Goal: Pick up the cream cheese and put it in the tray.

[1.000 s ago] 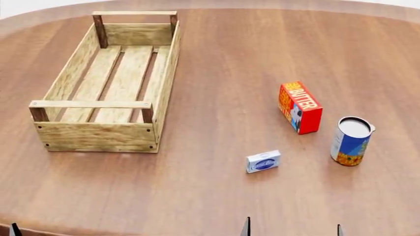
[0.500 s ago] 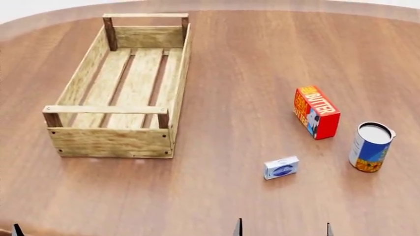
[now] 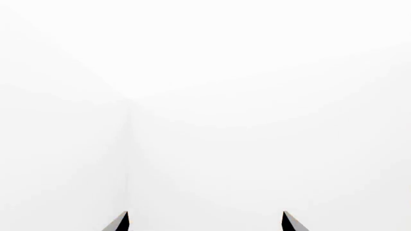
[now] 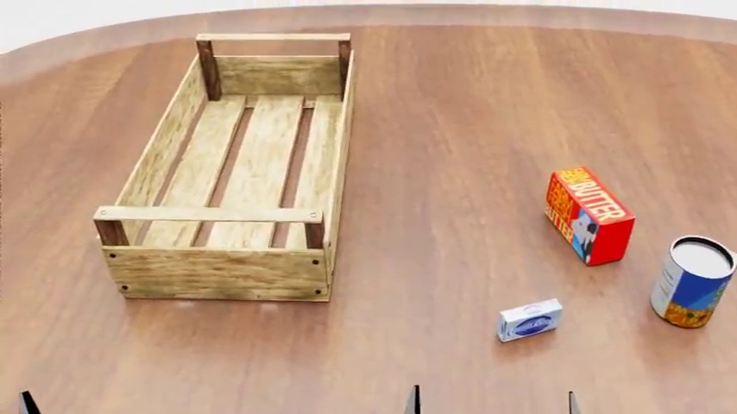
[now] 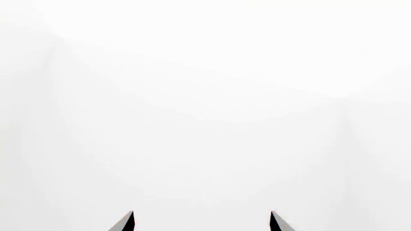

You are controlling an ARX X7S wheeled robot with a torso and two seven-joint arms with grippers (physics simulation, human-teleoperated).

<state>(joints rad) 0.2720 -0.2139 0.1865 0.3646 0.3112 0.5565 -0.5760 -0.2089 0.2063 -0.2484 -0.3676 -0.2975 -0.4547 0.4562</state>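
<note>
The small flat white cream cheese box with a blue oval logo (image 4: 530, 321) lies untouched on the brown wooden tabletop (image 4: 437, 172), well apart from the empty pale-wood slatted tray (image 4: 219, 272); both tools, the left (image 3: 204, 222) and right (image 5: 200, 222), stand open, holding nothing, so the task is unstarted.

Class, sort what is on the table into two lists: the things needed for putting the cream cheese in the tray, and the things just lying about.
Needed for the job:
cream cheese
tray

Just lying about:
butter box
can
</note>
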